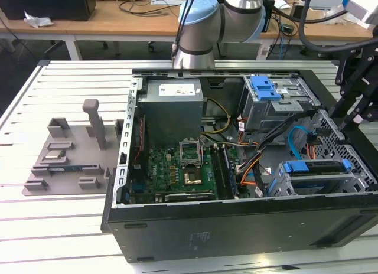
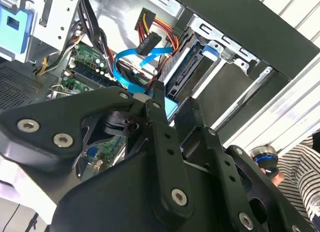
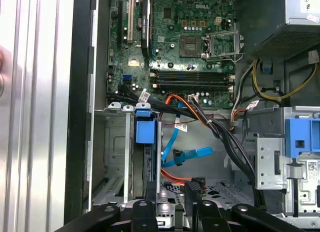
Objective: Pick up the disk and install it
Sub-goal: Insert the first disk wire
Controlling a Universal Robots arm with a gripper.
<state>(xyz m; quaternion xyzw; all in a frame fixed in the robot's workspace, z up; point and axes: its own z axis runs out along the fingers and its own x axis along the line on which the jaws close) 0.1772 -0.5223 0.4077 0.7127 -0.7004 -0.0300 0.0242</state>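
Note:
The disk (image 1: 313, 167) sits on edge in the drive cage at the case's front corner, on the exterior view's right, its blue rail facing out. In the first wrist view the disk (image 3: 146, 130) stands in the same slot with its blue end tab up. The second wrist view shows the disk (image 2: 183, 74) slid down into the cage. My gripper (image 1: 353, 116) hangs above that corner of the case, apart from the disk. In both wrist views the gripper (image 3: 171, 193) (image 2: 171, 106) has a gap between its black fingers with nothing in it.
The open computer case (image 1: 236, 227) lies on a slatted table. Inside are a grey power supply (image 1: 174, 105), the motherboard (image 1: 177, 168), a blue latch (image 1: 264, 88) on the upper cage and loose blue cables (image 3: 187, 154). A grey fixture plate (image 1: 65, 159) lies left. A striped sleeve (image 2: 300, 167) shows nearby.

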